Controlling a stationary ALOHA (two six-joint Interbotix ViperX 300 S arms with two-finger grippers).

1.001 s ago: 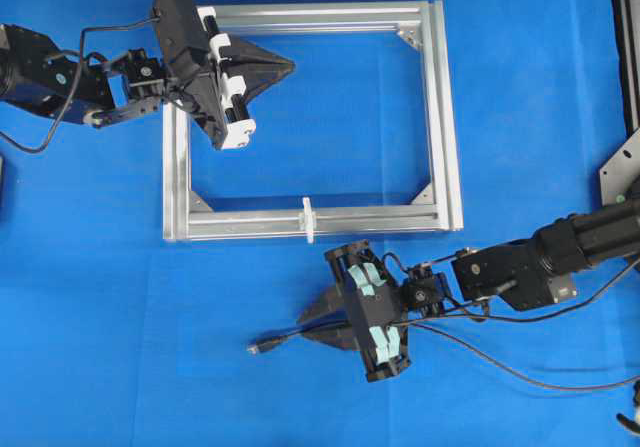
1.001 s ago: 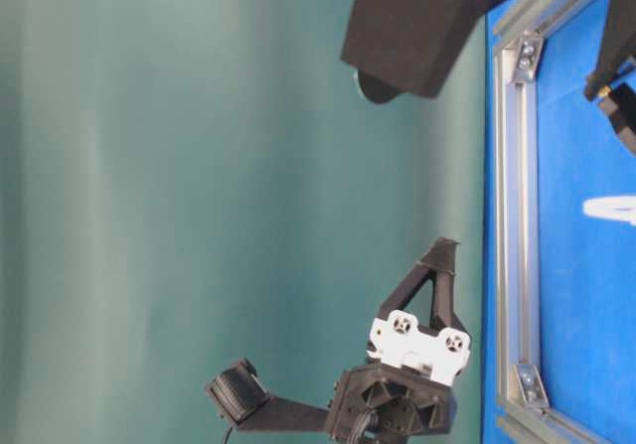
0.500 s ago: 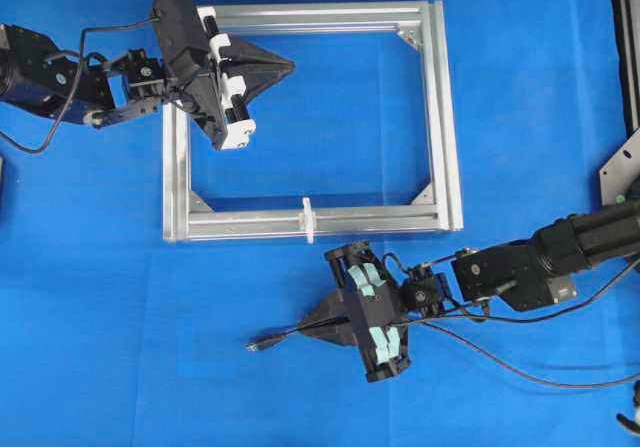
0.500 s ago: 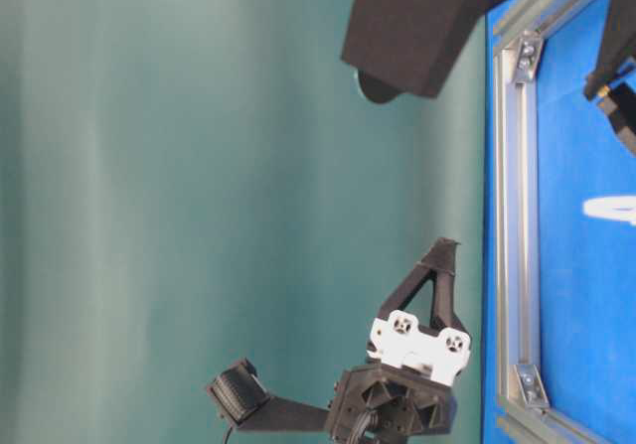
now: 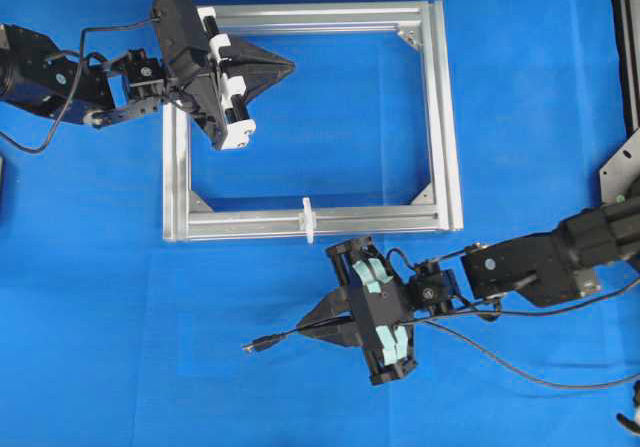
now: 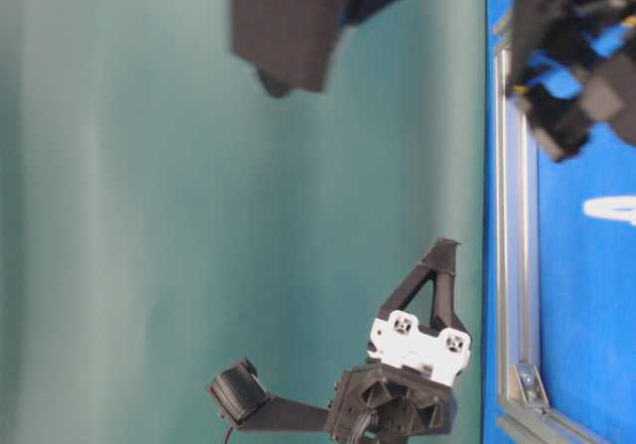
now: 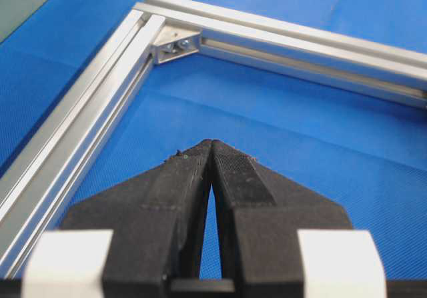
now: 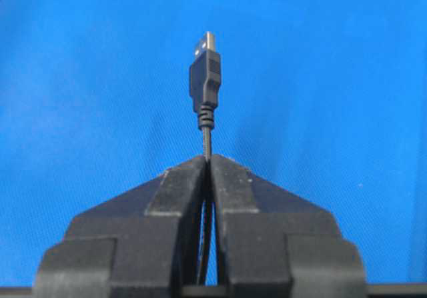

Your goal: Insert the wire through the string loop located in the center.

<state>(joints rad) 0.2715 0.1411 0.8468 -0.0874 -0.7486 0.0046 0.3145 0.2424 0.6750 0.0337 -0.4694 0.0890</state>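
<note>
Black wire (image 8: 205, 121) pinched behind plug by closed right gripper (image 5: 318, 324) fingers; left gripper (image 5: 283, 66) closed, empty; grasp done; plug to be aimed through string loop (image 5: 308, 219).

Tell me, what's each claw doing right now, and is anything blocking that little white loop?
Right gripper shut on the wire, plug sticking out. Left gripper shut, empty, above the frame. String loop unthreaded, nothing blocking.
</note>
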